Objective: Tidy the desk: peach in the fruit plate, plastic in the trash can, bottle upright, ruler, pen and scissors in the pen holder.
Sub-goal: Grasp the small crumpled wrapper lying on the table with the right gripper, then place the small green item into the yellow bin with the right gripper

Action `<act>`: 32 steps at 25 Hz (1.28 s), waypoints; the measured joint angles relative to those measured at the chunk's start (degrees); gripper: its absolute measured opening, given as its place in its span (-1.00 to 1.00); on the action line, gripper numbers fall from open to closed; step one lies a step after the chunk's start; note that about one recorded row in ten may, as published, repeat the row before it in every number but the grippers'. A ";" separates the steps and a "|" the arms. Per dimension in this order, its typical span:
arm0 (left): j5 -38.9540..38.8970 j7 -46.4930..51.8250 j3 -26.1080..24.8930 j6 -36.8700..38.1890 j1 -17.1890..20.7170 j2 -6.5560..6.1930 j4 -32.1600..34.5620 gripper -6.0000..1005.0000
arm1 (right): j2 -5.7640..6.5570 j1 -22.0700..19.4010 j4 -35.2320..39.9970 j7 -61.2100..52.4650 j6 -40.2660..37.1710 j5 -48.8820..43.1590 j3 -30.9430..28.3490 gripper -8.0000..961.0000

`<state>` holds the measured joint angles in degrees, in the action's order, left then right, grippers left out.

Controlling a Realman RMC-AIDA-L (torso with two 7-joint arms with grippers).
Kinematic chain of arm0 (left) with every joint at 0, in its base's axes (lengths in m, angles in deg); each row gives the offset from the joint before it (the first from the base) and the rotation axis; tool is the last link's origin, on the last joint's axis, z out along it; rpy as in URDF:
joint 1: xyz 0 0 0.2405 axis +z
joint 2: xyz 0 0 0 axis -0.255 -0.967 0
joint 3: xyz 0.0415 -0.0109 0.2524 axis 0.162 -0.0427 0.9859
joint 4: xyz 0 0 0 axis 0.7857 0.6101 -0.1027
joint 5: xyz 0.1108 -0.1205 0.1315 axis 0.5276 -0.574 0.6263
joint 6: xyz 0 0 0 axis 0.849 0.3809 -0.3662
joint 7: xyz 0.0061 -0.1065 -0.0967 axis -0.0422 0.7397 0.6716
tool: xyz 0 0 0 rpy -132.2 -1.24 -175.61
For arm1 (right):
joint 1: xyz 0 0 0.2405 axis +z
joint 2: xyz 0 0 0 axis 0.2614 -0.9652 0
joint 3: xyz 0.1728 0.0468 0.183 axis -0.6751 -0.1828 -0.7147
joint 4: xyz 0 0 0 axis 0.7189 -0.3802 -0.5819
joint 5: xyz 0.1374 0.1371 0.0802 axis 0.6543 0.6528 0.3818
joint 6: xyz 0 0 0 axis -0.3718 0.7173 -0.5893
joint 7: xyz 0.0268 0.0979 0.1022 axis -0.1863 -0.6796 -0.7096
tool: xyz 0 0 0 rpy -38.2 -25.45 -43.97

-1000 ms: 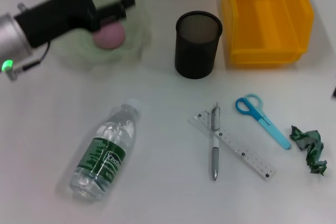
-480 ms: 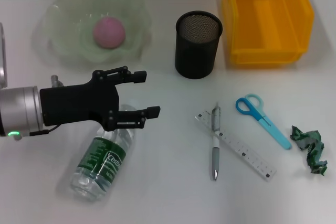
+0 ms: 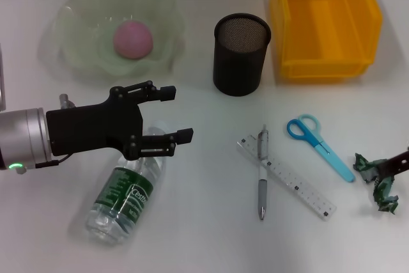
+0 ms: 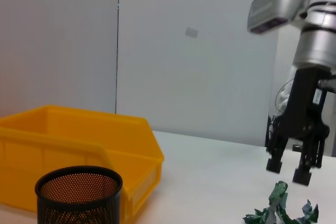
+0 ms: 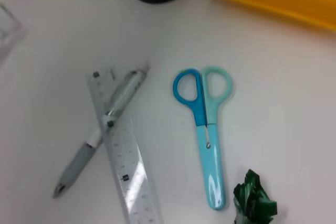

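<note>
The pink peach lies in the pale green fruit plate. A clear bottle with a green label lies on its side. My left gripper is open and empty, above the bottle's neck end. The ruler lies over the pen, with the blue scissors beside them. The crumpled green plastic lies at the right edge. My right gripper is open just above the plastic; only a fingertip shows in the head view.
The black mesh pen holder stands at the back middle, with the yellow bin to its right. The right wrist view shows the scissors, ruler, pen and plastic.
My left gripper left the peach in the plate and came down over the bottle, open. My right gripper has come in at the right edge above the plastic.
</note>
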<state>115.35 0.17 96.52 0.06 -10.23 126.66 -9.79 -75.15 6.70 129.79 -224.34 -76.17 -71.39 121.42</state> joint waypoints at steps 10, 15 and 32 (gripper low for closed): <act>-0.06 -0.35 -0.02 0.48 0.08 -0.09 -0.06 0.67 | 0.21 1.22 -10.83 -0.78 8.41 -3.21 7.05 0.57; -0.06 -0.42 -0.02 0.35 0.17 -0.03 -0.06 0.67 | 0.27 1.93 -13.21 -0.44 10.14 -3.81 7.83 0.08; -0.32 -1.40 -0.48 0.08 0.62 0.06 -0.05 0.67 | 0.26 0.93 -4.56 0.00 5.94 -3.72 7.40 -0.90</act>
<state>115.03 -1.23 96.04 0.14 -9.61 126.72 -9.85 -74.89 7.62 125.23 -224.34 -70.23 -75.11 128.82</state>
